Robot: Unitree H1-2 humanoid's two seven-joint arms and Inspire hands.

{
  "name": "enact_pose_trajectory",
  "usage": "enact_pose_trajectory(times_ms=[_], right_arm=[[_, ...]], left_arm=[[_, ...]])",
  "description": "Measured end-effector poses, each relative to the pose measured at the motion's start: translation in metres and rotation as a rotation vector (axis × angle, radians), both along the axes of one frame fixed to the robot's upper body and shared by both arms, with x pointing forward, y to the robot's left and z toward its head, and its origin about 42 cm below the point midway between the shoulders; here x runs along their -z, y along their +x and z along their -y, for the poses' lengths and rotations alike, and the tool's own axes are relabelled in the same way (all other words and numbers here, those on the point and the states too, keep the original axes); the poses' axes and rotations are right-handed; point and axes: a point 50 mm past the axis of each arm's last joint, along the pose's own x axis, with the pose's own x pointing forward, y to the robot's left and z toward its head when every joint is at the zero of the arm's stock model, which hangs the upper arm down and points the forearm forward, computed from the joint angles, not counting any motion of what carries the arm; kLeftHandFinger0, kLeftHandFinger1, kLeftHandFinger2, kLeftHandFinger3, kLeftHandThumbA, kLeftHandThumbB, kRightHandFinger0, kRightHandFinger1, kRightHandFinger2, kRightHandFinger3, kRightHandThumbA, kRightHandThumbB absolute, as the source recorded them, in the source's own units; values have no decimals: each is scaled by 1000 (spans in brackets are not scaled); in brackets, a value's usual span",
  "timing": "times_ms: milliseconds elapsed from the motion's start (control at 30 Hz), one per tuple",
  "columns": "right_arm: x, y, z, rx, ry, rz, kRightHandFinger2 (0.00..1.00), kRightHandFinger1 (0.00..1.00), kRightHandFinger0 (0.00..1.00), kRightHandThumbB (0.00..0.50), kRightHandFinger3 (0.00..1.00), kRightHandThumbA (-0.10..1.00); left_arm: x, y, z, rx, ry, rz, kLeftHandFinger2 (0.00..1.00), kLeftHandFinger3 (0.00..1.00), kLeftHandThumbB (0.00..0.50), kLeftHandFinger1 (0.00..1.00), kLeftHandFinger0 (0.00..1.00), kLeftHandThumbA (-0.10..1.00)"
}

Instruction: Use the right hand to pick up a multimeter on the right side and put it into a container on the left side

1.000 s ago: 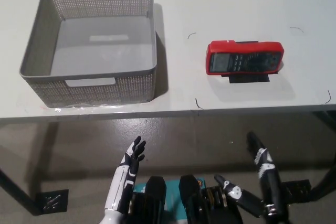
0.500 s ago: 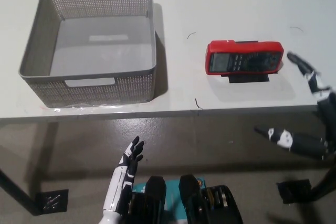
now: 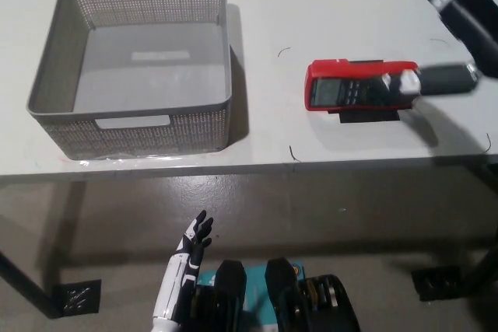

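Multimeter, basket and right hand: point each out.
multimeter (image 3: 346, 92), head view, on its dark display face.
basket (image 3: 132, 120), head view, on its near mesh wall.
right hand (image 3: 455, 17), head view, on its back.

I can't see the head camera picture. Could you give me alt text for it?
A black right hand, fingers spread, reaches over a red multimeter on the right of a white table. An empty grey mesh basket sits at left; the white left hand rests open below the table edge.
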Motion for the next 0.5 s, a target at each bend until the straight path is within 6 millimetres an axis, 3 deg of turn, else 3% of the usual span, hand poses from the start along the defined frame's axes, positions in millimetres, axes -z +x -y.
enact_pose_trajectory(times_ms=[200,267,333,500], right_arm=[[-18,57,-23,79,-171,-165,1000,1000,1000,500,1000,1000],[-20,67,-30,94,-211,-196,1000,1000,1000,500,1000,1000],[-20,90,-41,151,-299,-279,1000,1000,1000,500,1000,1000],[-14,126,-61,266,-475,-405,1000,1000,1000,500,1000,1000]], left_arm=[[2,-2,-1,1,2,-6,1000,1000,492,1000,1000,1000],[2,-2,-1,1,2,-7,1000,1000,497,1000,1000,1000],[2,-3,-1,3,5,-6,1000,1000,496,1000,1000,1000],[2,-3,-3,10,13,-3,1000,1000,486,1000,1000,1000]])
